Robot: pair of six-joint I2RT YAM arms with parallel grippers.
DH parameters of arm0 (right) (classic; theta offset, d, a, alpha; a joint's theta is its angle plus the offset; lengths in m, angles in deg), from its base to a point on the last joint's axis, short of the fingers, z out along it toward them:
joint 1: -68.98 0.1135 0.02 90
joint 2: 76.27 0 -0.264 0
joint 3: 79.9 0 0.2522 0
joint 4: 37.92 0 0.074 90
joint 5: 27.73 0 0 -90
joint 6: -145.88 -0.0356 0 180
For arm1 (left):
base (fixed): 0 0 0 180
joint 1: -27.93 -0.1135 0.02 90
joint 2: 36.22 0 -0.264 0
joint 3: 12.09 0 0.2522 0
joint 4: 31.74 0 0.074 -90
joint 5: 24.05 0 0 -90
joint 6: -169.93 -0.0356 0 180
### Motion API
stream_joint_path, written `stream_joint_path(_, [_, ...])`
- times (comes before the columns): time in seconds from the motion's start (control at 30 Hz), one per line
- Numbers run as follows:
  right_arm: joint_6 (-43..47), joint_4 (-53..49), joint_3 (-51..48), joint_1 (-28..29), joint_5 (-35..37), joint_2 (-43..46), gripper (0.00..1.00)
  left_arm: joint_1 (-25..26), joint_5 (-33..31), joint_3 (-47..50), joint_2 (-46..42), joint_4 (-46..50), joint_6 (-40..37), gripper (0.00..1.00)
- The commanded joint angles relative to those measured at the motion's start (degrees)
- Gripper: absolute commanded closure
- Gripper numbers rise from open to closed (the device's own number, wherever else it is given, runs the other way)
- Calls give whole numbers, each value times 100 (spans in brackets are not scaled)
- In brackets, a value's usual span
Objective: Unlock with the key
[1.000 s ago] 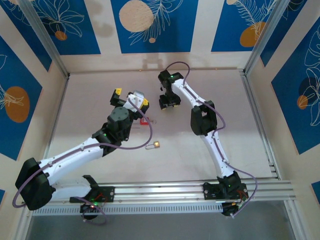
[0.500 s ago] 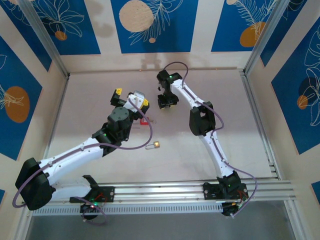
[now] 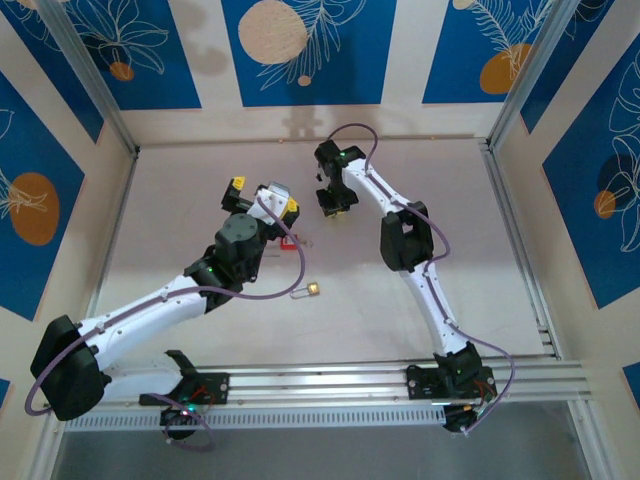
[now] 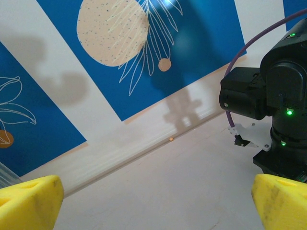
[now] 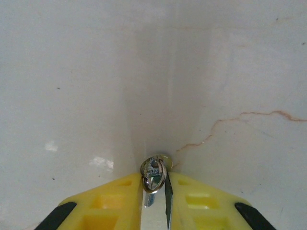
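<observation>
A small brass padlock (image 3: pixel 312 290) with a silver shackle lies on the table in front of the left arm's elbow. My right gripper (image 3: pixel 335 207) hangs low over the far middle of the table. In the right wrist view its yellow fingers (image 5: pixel 120 201) are shut on a small silver key (image 5: pixel 155 173) with a ring, just above the tabletop. My left gripper (image 3: pixel 264 195) is raised left of it, its yellow fingertips (image 4: pixel 29 201) spread wide with nothing between them. The right arm's black wrist (image 4: pixel 268 105) stands ahead of the left gripper.
A small red object (image 3: pixel 288 241) lies on the table beside the left arm's wrist. Blue patterned walls (image 3: pixel 300 50) close in the back and sides. A metal rail (image 3: pixel 400 380) runs along the near edge. A thin brown crack (image 5: pixel 240 120) marks the tabletop.
The right gripper has shifted slightly toward the back left and has closed on the key. The left arm and padlock have not moved.
</observation>
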Motion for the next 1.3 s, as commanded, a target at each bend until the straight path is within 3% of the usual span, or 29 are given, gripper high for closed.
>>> stream_joint_path(0.0, [-21, 3, -398, 137, -16, 231, 82, -53, 83, -24, -41, -8, 122, 0])
stream_joint_path(0.17, [-44, 354, -875, 204, 212, 575, 90, -54, 91, -24, -49, 1, 123, 0])
stream_joint_path(0.4, [9, 478, -1120, 310, 388, 842, 91, -53, 101, -23, -49, 7, 120, 0])
stream_joint_path(0.53, [-8, 766, -1765, 293, 387, 1185, 92, -54, 103, -24, -49, 10, 121, 1])
stream_joint_path(0.87, [-367, 1804, -4415, 319, -117, 2753, 92, -54, 171, -32, 11, 62, 185, 0])
stream_joint_path(1.1, [-789, 2252, -6425, 674, -337, 3896, 91, -49, 242, -59, 87, 175, 293, 0])
stream_joint_path(1.27, [-1023, 2471, -7339, 738, -891, 4470, 90, -43, 353, -65, 110, 230, 356, 0])
